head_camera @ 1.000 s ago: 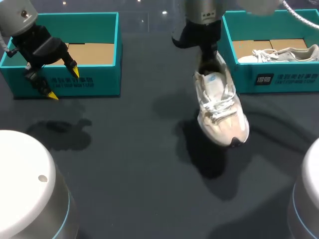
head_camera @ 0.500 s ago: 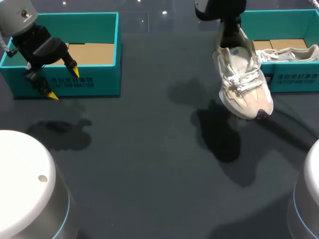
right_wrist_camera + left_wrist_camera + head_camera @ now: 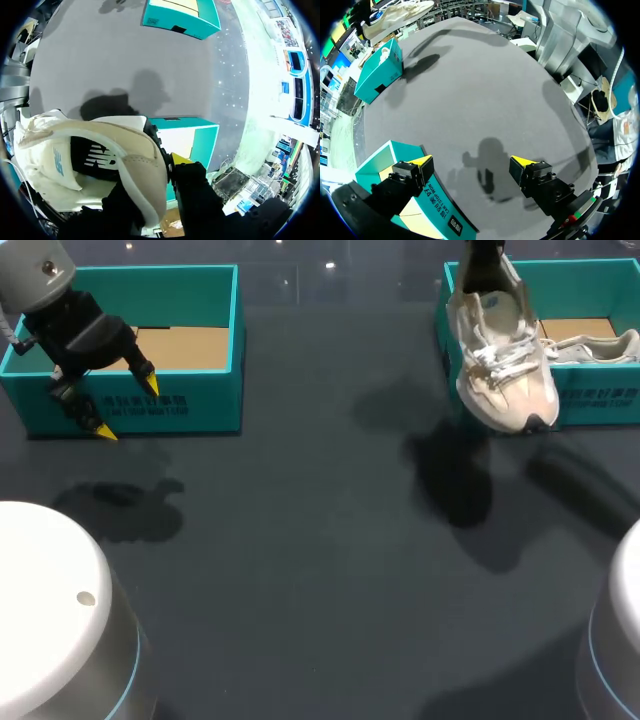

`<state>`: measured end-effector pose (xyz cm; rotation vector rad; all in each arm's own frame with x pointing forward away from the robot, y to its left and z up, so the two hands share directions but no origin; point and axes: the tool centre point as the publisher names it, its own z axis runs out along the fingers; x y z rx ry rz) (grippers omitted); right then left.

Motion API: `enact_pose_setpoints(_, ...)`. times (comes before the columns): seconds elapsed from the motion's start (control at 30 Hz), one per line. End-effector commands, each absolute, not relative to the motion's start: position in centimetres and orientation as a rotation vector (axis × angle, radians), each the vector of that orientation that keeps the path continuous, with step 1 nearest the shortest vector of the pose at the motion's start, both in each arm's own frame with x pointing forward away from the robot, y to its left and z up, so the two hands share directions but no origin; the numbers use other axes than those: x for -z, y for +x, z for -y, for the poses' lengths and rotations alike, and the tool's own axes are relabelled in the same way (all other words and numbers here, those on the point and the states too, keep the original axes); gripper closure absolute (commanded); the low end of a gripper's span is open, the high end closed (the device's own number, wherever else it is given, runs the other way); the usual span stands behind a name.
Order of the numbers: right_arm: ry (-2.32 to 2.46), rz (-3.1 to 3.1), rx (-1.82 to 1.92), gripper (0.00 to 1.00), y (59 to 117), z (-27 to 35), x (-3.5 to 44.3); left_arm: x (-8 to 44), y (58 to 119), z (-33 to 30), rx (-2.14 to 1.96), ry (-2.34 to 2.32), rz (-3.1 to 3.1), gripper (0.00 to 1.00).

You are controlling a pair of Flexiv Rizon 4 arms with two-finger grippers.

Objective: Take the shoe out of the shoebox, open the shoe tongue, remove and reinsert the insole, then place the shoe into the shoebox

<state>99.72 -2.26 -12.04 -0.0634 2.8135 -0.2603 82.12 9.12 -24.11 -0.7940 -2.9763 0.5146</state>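
Right gripper [image 3: 167, 167] clamps shoe [image 3: 505, 360] heel, toe down by 1 o'clock box [image 3: 600, 405], likely for stowing. Left gripper [image 3: 127, 408] spread, idle.

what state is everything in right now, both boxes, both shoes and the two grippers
held shoe: in the air, gripped at the heel, toe hanging down
second shoe: lying inside the right shoebox
right shoebox: open, no lid
left shoebox: open, no lid, only its cardboard floor showing
right gripper: fingers shut on the held shoe's heel
left gripper: fingers open, holding nothing
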Motion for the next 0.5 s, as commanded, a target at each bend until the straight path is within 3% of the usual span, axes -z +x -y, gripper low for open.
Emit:
enact_pose_setpoints(0.03,-0.077,-2.834,0.214,1.00,105.4,4.5,11.0,24.1,82.2,-9.1,-0.511,-0.795,2.975,0.00)
enact_pose_setpoints(0.13,-0.045,-2.808,0.198,1.00,108.3,7.1,10.3,24.1,82.2,-9.1,-0.511,-0.795,2.975,0.00)
enact_pose_setpoints(0.5,-0.045,-2.808,0.198,1.00,108.3,7.1,10.3,24.1,82.2,-9.1,-0.511,-0.795,2.975,0.00)
